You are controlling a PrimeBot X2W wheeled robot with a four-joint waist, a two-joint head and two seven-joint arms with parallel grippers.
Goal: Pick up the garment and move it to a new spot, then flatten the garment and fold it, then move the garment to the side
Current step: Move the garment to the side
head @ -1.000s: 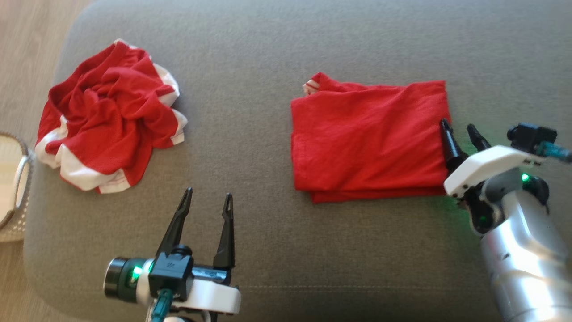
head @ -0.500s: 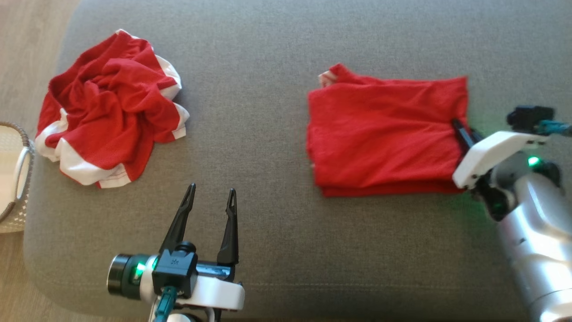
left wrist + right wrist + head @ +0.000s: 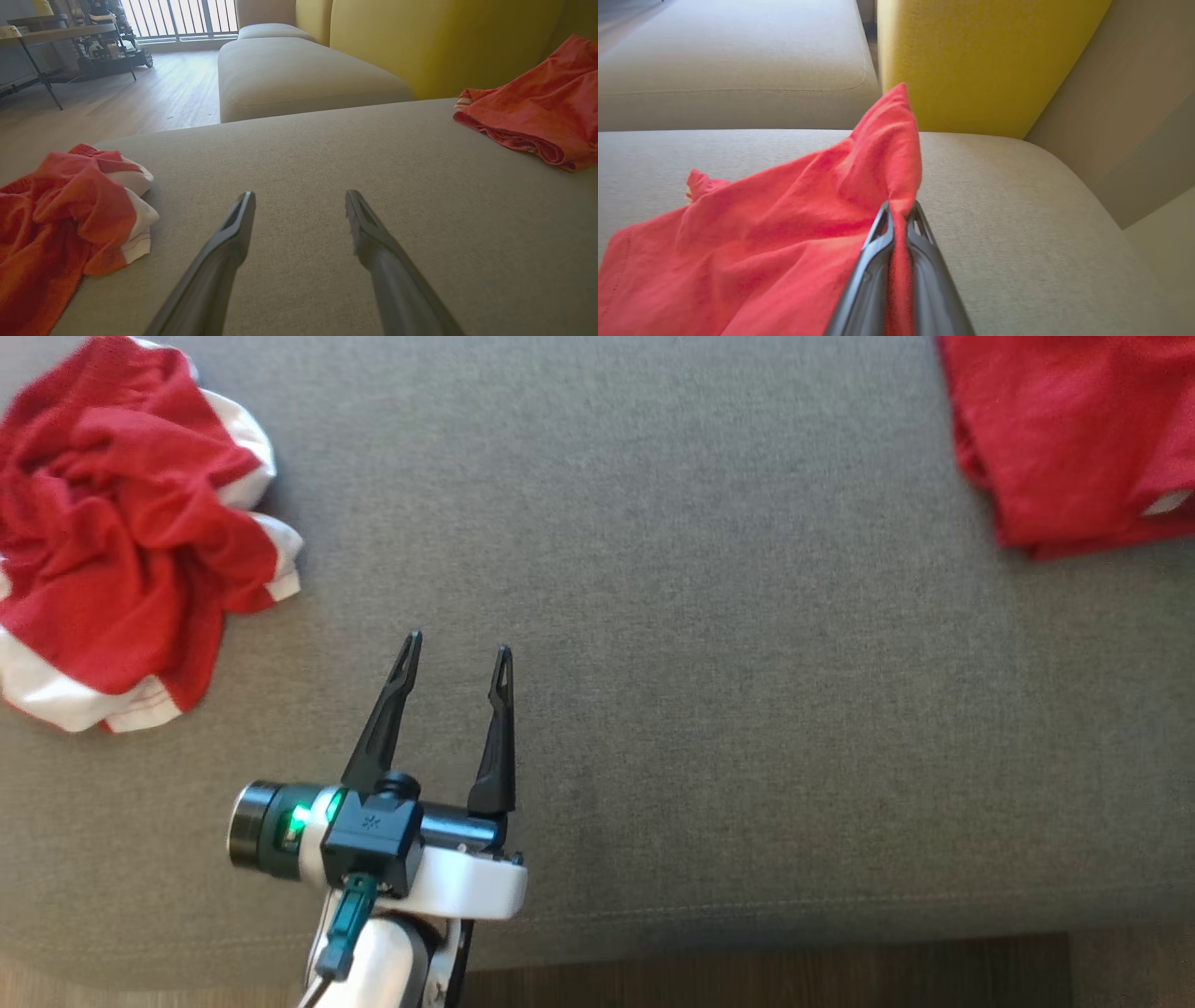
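The folded red garment [image 3: 1074, 439] lies at the far right of the grey cushion [image 3: 709, 663], cut off by the head view's top-right corner. In the right wrist view my right gripper [image 3: 900, 210] is shut on a lifted edge of the garment [image 3: 784, 219], and the cloth rises to a peak between the fingertips. The left wrist view shows the garment [image 3: 542, 116] at the right. My left gripper [image 3: 457, 653] hovers open over bare cushion near the front, with nothing between its fingers [image 3: 233, 233].
A crumpled red-and-white garment [image 3: 121, 541] sits at the cushion's left, also at the left in the left wrist view [image 3: 60, 219]. The yellow backrest [image 3: 985, 60] stands behind the folded garment. The cushion's front edge meets wooden floor [image 3: 747, 971]. A second seat cushion [image 3: 299, 70] lies beyond.
My right gripper has shut on the folded garment's right edge and pulled it to the right, away from the crumpled one. The head view has shifted too. The left gripper stays open.
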